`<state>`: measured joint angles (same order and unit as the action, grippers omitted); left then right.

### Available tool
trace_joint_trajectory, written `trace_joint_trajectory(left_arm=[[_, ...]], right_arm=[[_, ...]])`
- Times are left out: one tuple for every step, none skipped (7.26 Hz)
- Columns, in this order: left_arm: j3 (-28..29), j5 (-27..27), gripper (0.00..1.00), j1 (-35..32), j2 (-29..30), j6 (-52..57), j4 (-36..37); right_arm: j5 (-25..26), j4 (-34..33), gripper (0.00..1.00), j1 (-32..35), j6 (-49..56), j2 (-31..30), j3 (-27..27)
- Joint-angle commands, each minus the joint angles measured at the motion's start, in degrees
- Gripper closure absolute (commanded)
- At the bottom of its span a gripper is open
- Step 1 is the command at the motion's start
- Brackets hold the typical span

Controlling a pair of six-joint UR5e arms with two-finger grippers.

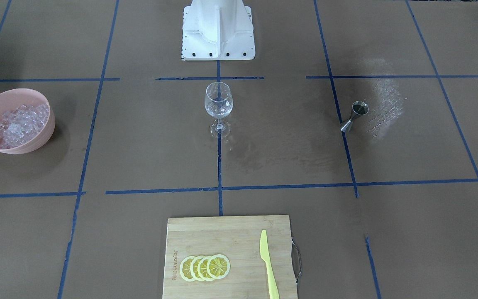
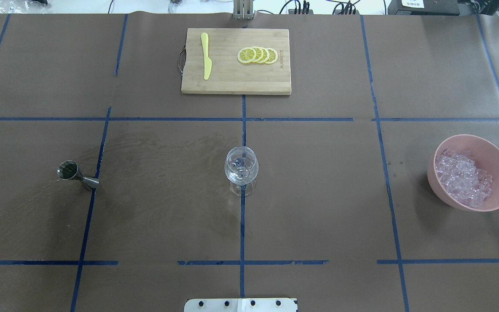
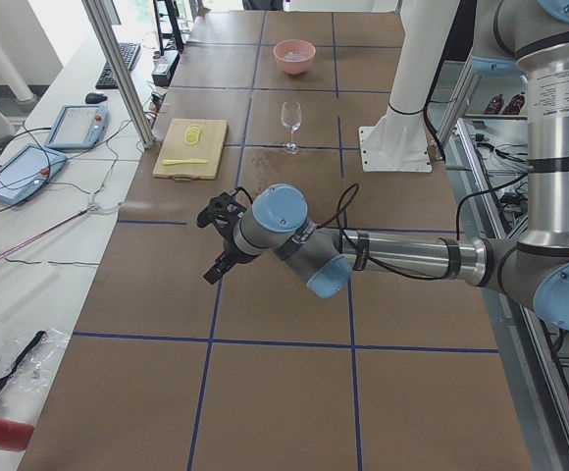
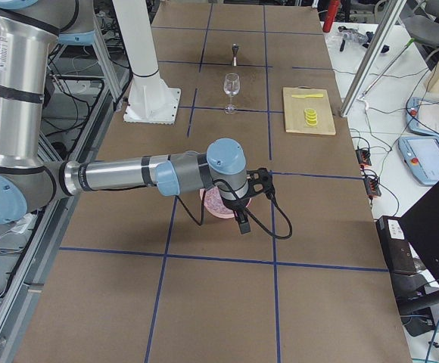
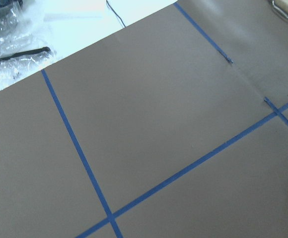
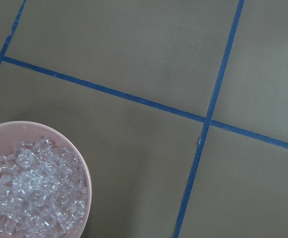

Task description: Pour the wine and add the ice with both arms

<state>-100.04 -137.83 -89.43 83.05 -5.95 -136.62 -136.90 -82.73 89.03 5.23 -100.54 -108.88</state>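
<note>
A clear stemmed wine glass (image 1: 218,106) stands upright at the table's middle and also shows in the overhead view (image 2: 241,167). A heap of ice (image 2: 464,177) fills a pink bowl (image 2: 498,171) on the robot's right. In the right wrist view the ice (image 6: 30,198) is at the lower left. A small metal jigger (image 2: 74,173) stands on the robot's left. My left gripper (image 3: 212,245) hovers over bare table, short of the jigger. My right gripper (image 4: 247,208) hovers by the bowl (image 4: 218,206). Both grippers are open.
A bamboo cutting board (image 2: 232,80) lies at the table's far side, with lemon slices (image 2: 257,55) and a yellow plastic knife (image 2: 206,60) on it. The white base block (image 1: 218,31) stands behind the glass. Blue tape lines cross the brown table cover.
</note>
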Motion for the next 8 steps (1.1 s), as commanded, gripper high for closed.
trace_joint_trajectory(left_arm=[[1.2,1.9,0.00,4.8,-2.1,-8.1,-19.0],[1.0,4.3,0.00,7.8,-2.9,-13.6,-22.6],[0.4,9.1,0.00,12.7,-2.8,-20.2,-25.9],[-1.0,18.8,0.00,20.8,-3.0,-28.6,-29.1],[-3.3,26.8,0.00,26.8,-3.3,-33.1,-29.5],[-5.8,34.5,0.00,33.0,-4.3,-37.2,-29.6],[-8.1,44.9,0.00,40.1,-5.9,-39.8,-29.6],[-9.0,54.6,0.00,46.4,-6.7,-41.6,-29.6]], right_arm=[[-1.4,0.1,0.00,0.0,-0.2,0.1,-0.1],[-1.3,0.1,0.00,0.0,-0.6,0.2,0.2],[-1.2,0.2,0.00,0.0,-0.5,0.1,0.1],[-1.1,0.2,0.00,0.0,-0.5,0.1,-0.1],[-1.1,0.2,0.00,0.0,-0.4,0.1,-0.2],[-1.1,0.2,0.00,0.0,-0.4,-0.1,-0.3],[-1.2,0.2,0.00,0.0,-0.5,-0.3,-0.3],[-1.2,0.2,0.00,0.0,-0.5,-0.3,-0.3]])
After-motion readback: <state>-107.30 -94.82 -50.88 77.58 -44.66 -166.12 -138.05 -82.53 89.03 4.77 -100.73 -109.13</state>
